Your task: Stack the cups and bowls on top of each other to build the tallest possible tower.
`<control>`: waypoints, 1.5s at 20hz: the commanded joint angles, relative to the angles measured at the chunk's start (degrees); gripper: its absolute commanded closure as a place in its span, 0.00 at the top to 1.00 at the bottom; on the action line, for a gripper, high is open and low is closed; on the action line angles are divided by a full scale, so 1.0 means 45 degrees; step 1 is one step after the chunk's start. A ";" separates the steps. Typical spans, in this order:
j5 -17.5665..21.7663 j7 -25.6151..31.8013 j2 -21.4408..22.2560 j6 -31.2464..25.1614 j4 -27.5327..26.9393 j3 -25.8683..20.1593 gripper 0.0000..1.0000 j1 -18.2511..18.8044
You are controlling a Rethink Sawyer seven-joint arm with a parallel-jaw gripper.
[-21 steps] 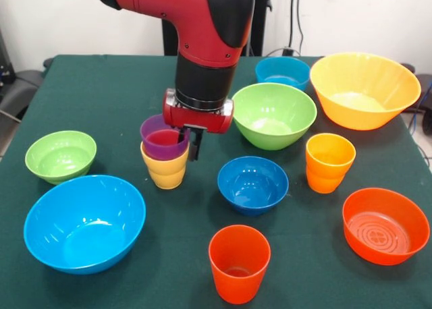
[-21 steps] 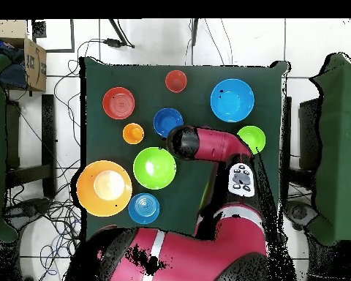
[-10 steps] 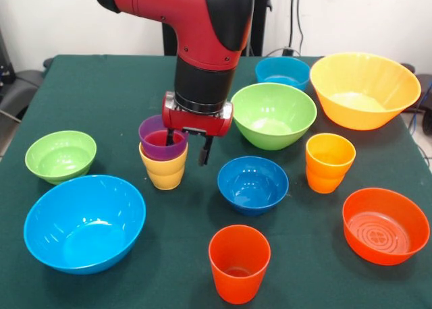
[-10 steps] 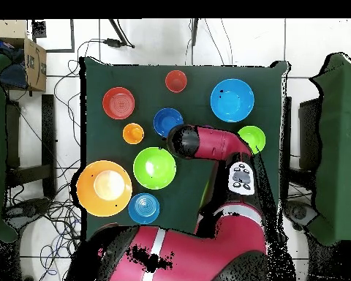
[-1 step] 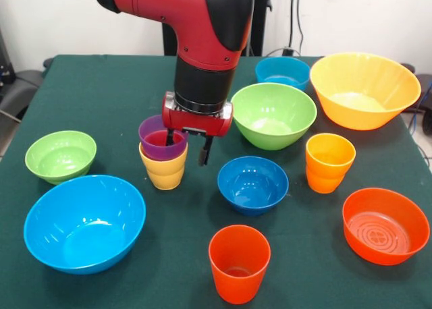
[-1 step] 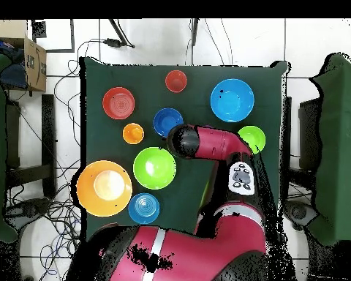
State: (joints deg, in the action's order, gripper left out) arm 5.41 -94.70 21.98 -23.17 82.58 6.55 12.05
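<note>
A purple cup (image 5: 156,142) sits nested in a yellow cup (image 5: 164,174) left of the table's middle, forming a short tower. My gripper (image 5: 186,146) hangs open over the purple cup's right rim, one finger inside the cup and the other finger (image 5: 202,154) outside it. In the overhead view the arm (image 6: 208,143) hides this stack. A red-orange cup (image 5: 239,263) stands at the front. An orange-yellow cup (image 5: 329,162) stands to the right. A dark blue bowl (image 5: 252,185) lies just right of the gripper.
Around the table lie a large light blue bowl (image 5: 84,222), a small green bowl (image 5: 61,155), a larger green bowl (image 5: 273,115), a teal bowl (image 5: 282,71), a big orange-yellow bowl (image 5: 364,90) and an orange-red bowl (image 5: 385,225).
The fingers have spread apart off the purple cup's rim, leaving it in the yellow cup. Over the last half second nothing has moved.
</note>
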 commanded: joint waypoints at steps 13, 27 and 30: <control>0.0046 -0.0269 0.1996 -0.3811 0.0419 -0.0962 1.00 -0.0072; -0.0525 -0.0443 0.2872 -0.4856 -0.0447 -0.1672 1.00 -0.0192; -0.0536 -0.0235 0.2591 -0.4987 -0.1125 -0.1859 1.00 -0.0190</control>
State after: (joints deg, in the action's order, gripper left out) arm 3.77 -94.70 35.68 -41.62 81.95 6.17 11.98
